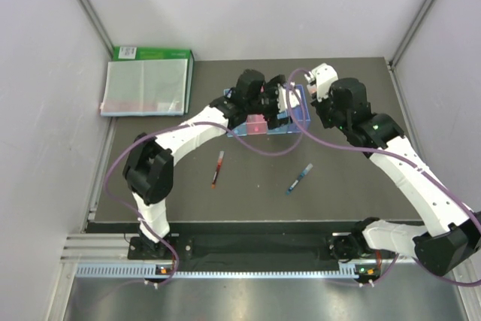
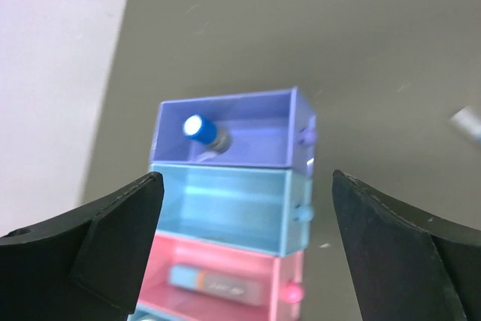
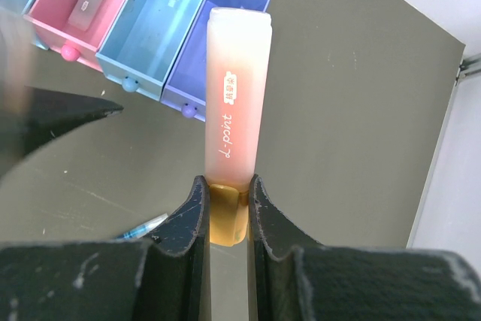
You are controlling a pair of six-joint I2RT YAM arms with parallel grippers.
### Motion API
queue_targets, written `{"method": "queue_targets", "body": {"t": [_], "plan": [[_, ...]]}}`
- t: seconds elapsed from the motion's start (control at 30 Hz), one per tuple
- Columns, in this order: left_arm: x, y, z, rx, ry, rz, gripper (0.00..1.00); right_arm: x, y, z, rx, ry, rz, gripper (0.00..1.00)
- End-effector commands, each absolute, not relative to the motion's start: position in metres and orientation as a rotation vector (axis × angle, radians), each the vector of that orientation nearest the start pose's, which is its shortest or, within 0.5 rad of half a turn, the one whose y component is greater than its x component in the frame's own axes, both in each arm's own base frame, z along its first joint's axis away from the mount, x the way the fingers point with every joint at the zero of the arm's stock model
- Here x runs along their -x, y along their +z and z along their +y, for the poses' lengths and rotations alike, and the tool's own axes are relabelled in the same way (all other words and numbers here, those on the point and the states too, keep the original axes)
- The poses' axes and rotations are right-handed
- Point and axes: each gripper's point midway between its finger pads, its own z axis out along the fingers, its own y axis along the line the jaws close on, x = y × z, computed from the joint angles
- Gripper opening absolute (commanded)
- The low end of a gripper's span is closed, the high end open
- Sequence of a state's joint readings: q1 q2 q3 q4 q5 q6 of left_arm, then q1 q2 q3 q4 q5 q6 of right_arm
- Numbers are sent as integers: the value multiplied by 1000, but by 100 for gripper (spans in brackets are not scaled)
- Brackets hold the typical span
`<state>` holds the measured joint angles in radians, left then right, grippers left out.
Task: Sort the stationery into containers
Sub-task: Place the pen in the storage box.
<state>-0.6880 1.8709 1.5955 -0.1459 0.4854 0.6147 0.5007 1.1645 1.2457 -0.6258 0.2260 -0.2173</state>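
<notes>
The joined row of bins (image 1: 257,124) stands at the table's middle back. In the left wrist view the purple-blue bin (image 2: 255,107) holds the blue-capped bottle (image 2: 199,127), the light-blue bin (image 2: 225,208) looks empty, and the pink bin (image 2: 188,257) holds the light-blue marker (image 2: 214,283). My left gripper (image 2: 246,178) hangs open and empty over the row. My right gripper (image 3: 225,182) is shut on the orange highlighter (image 3: 237,95), held above the table beside the bins (image 3: 150,28). The dark red pen (image 1: 218,168) and blue pen (image 1: 299,178) lie on the mat. The light-blue marker is in the pink bin.
A clear folder (image 1: 146,89) lies on a flat green box (image 1: 154,53) at the back left. Grey walls close in both sides. The two arms' wrists sit close together over the bins. Purple cables loop from each arm.
</notes>
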Motion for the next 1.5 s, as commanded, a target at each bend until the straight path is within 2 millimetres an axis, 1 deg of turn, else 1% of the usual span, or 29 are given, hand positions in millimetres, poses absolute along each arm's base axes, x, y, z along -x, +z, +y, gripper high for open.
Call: {"method": "queue_targets", "body": {"t": [0.0,0.03,0.2,0.3,0.33,0.37,0.4,0.43,0.47,0.5,0.53,0.57,0.6,0.63,0.7,0.73,0.8,0.83,0.9,0.93,0.97,1.1,1.27,1.4,1.47], "plan": [[-417,278,-386,-1423,-63,1043,98,-323,298,118,572,-66,1943,0],[-418,285,-385,-1406,-5,970,98,-323,297,117,570,-69,1945,0],[-428,310,-373,-1308,153,869,99,-323,296,114,559,-65,1949,0],[-429,315,-369,-1296,227,801,99,-322,294,116,567,-57,1954,0],[-429,320,-368,-1295,270,756,99,-322,293,117,569,-51,1957,0],[-427,336,-367,-1249,308,691,99,-322,291,117,570,-49,1961,0],[-422,328,-368,-1267,319,650,99,-321,291,119,576,-40,1961,0],[-418,337,-368,-1266,376,566,99,-320,288,119,582,-35,1969,0],[-412,338,-369,-1263,397,509,99,-319,286,120,590,-28,1975,0],[-403,345,-368,-1234,427,432,99,-319,283,122,595,-21,1980,0],[-392,347,-374,-1252,446,328,98,-319,281,122,598,-19,1985,0],[-385,348,-376,-1252,453,279,98,-319,280,123,604,-17,1988,0],[-376,356,-378,-1234,465,217,98,-319,280,123,605,-15,1988,0],[-367,352,-382,-1255,469,156,97,-318,279,123,610,-14,1991,0],[-357,351,-387,-1267,474,92,96,-318,277,125,619,-6,1996,0],[-349,351,-390,-1266,490,32,96,-318,277,125,619,-7,1994,0],[-341,346,-395,-1277,533,-57,96,-318,273,128,631,9,2001,0],[-332,351,-395,-1242,551,-115,97,-318,270,128,636,10,2009,0],[-321,347,-403,-1228,556,-207,98,-317,268,130,643,20,2014,0],[-316,351,-402,-1204,579,-245,98,-317,265,130,645,21,2020,0],[-311,351,-405,-1197,568,-272,99,-318,263,132,652,27,2023,0],[-303,348,-412,-1204,558,-303,98,-319,257,133,661,32,2037,0],[-302,337,-419,-1224,552,-329,98,-319,260,135,660,40,2033,0],[-310,325,-423,-1257,551,-304,97,-317,261,134,659,37,2033,0],[-314,322,-424,-1262,559,-289,96,-316,261,133,660,36,2033,0]]}}
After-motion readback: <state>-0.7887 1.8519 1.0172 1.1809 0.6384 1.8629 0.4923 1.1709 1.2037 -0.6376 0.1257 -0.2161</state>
